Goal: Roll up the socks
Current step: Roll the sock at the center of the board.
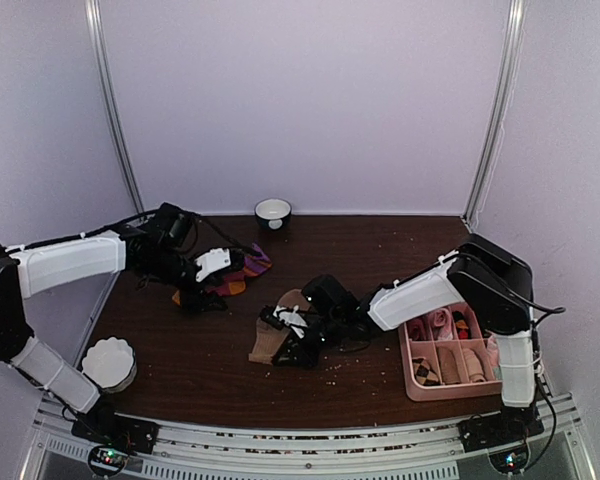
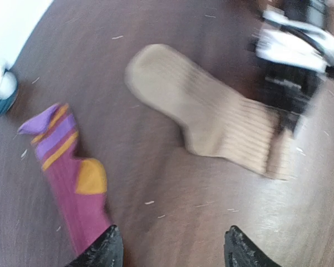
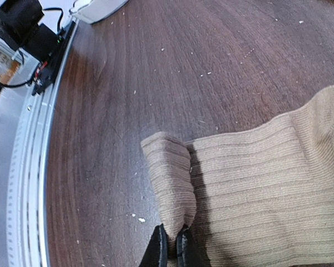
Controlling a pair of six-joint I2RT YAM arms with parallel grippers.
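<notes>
The soft tan ribbed sock (image 3: 256, 183) is spread at 1 o'clock from the right gripper (image 3: 170, 245), which is pinched tight on its folded cuff. The dark red striped sock (image 2: 78, 189) is found at 10 o'clock from the left gripper (image 2: 172, 247), whose fingers are spread apart with nothing held. Two socks are counted outside the tray.

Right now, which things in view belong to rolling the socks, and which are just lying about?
Job in hand:
tan sock, its cuff folded over and pinched by the right gripper
red sock with purple-striped cuff, by the open left gripper

Lying about:
pink divided tray of small socks
dark bowl at the back
white fluted dish at the near left
</notes>
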